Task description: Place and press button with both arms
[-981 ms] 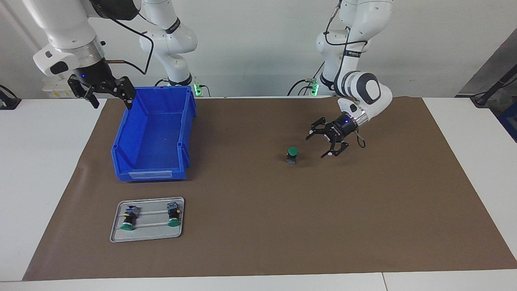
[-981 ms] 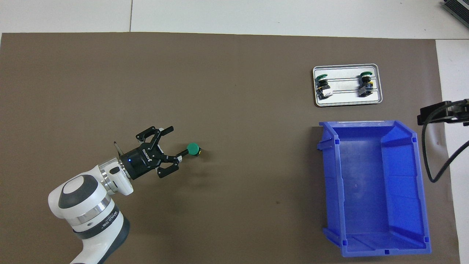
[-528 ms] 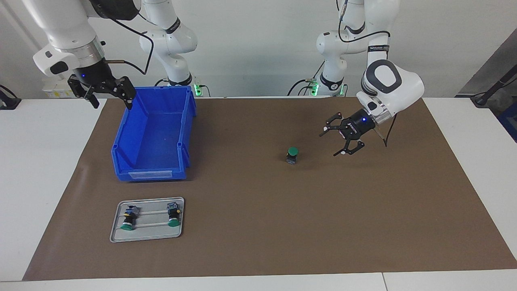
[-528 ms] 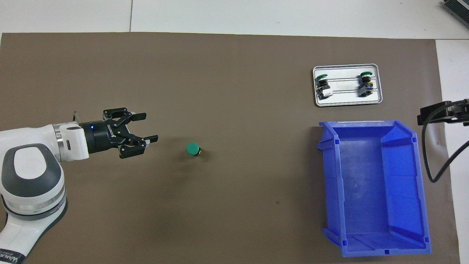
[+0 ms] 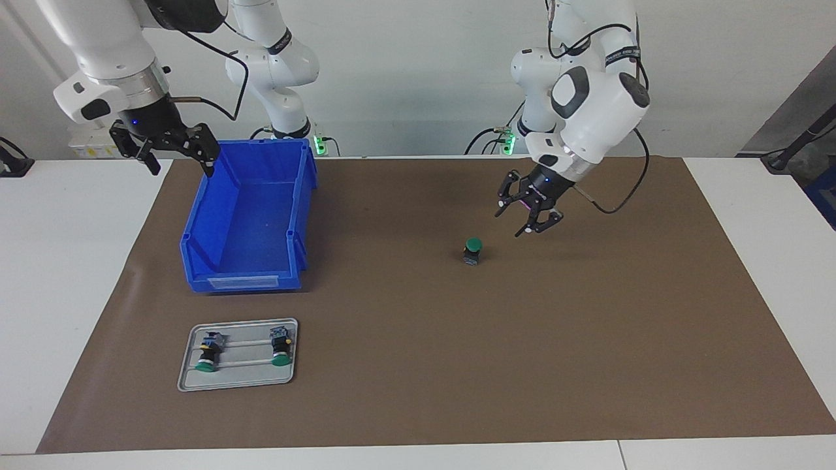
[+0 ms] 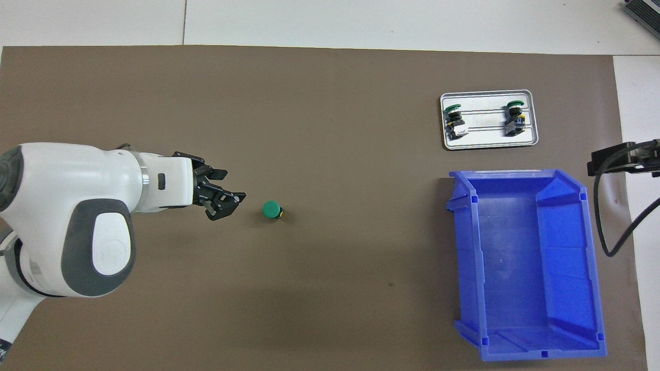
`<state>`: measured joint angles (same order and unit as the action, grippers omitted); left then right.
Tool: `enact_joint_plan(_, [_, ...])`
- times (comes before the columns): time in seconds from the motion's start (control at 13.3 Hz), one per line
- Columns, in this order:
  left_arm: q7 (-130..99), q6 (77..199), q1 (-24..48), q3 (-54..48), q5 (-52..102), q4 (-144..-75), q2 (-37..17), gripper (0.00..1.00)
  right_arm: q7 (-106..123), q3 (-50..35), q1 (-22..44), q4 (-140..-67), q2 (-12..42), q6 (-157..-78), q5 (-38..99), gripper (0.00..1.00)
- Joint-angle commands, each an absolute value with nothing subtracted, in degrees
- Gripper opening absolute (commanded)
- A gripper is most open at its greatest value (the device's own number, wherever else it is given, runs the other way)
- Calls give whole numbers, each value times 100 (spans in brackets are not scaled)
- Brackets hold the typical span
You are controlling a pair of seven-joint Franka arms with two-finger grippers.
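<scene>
Place: probably a robotics lab
Evidence: two white arms mounted beside a brown mat; blue bin on it

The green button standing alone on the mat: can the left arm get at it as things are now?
Probably yes. The left gripper hangs in the air close beside the button, which stands upright on the bare brown mat with nothing between them or around it.

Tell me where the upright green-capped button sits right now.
The button stands upright on the brown mat near the table's middle, toward the left arm's end from the blue bin, with the left gripper raised beside it.
</scene>
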<state>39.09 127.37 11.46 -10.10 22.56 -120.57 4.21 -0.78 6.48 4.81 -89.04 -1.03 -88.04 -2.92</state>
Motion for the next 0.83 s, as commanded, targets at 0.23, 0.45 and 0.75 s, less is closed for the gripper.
enact_joint_plan(0.23, [2121, 12797, 1845, -932, 942, -12041, 107, 0, -114, 624, 457, -9079, -255, -8842, -255, 100])
enact_joint_plan(0.45, [1775, 13025, 2013, -932, 378, -12041, -149, 0, -114, 624, 457, -9079, -255, -8842, -255, 100])
enact_joint_plan(0.75, [1732, 13289, 2136, -932, 185, -12138, -422, 0, -114, 624, 457, -9079, -255, -8842, -255, 100])
